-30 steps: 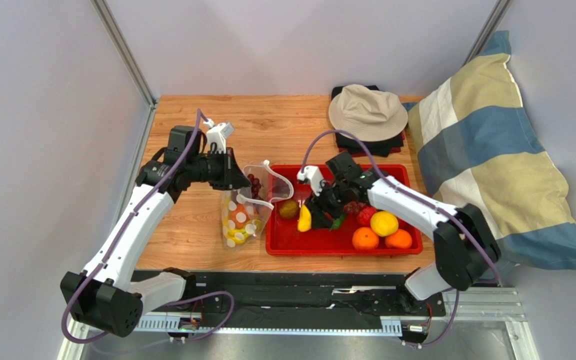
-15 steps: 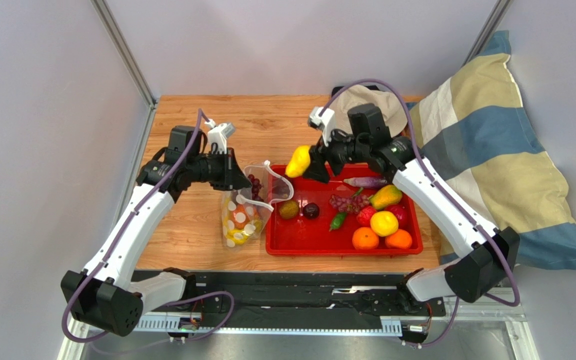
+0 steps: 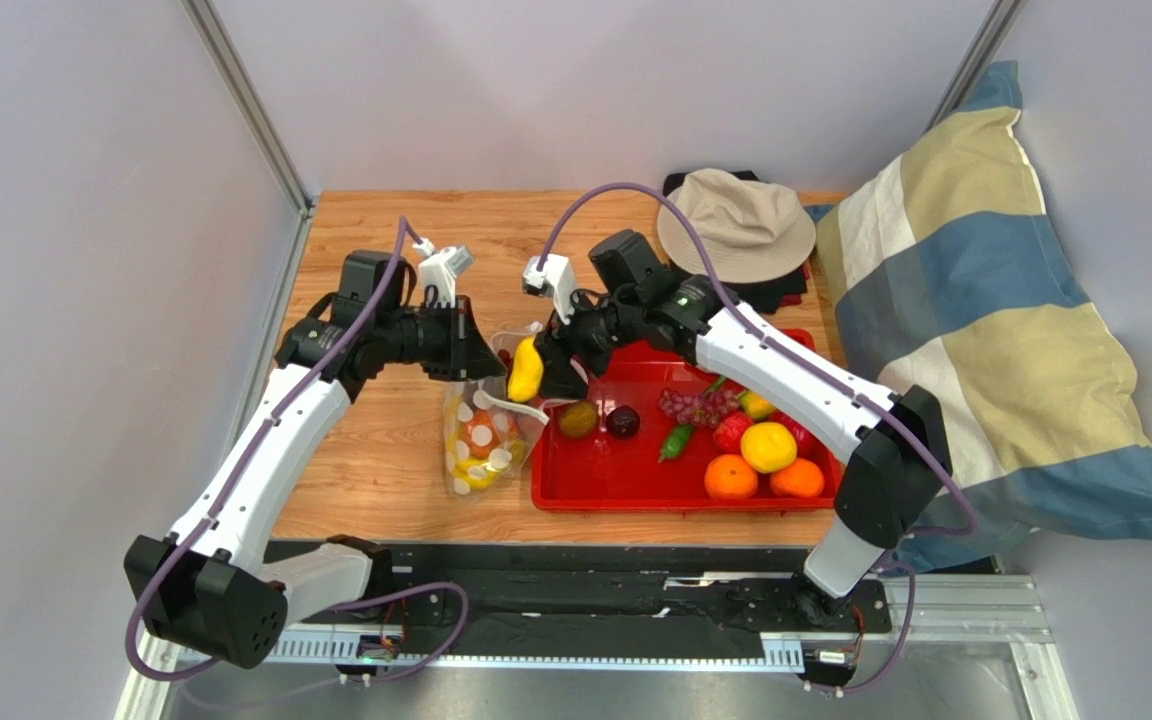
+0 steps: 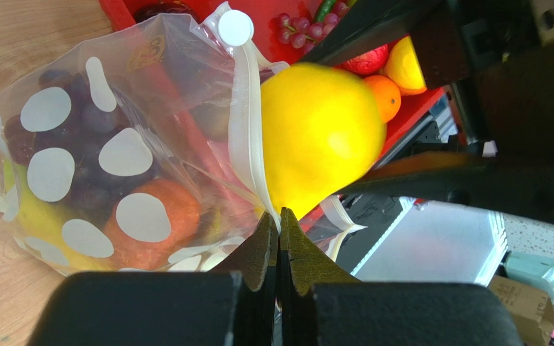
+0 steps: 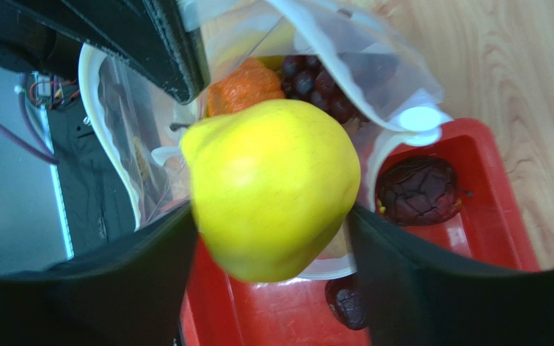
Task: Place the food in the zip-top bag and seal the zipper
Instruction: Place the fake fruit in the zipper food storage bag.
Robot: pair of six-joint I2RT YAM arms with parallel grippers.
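The dotted clear zip-top bag (image 3: 480, 438) stands left of the red tray, mouth open, with grapes (image 5: 314, 86), an orange fruit (image 5: 247, 88) and yellow fruit inside. My left gripper (image 3: 465, 354) is shut on the bag's rim at the zipper strip (image 4: 247, 137) and holds it up; in the left wrist view the gripper (image 4: 280, 222) pinches that strip. My right gripper (image 3: 537, 369) is opening around a yellow pear (image 3: 525, 371) right over the bag's mouth. The pear fills the right wrist view (image 5: 273, 187) between the fingers and shows in the left wrist view (image 4: 316, 137).
The red tray (image 3: 567, 489) holds an orange (image 3: 731, 477), a yellow round fruit (image 3: 767, 446), grapes (image 3: 684, 404), a dark plum (image 3: 623, 422) and others. A beige hat (image 3: 736, 222) lies behind the tray. A striped pillow (image 3: 973, 300) is at the right.
My right gripper lifted the yellow pear out of the tray and carried it left, to just above the bag's mouth. The left gripper and bag stayed still.
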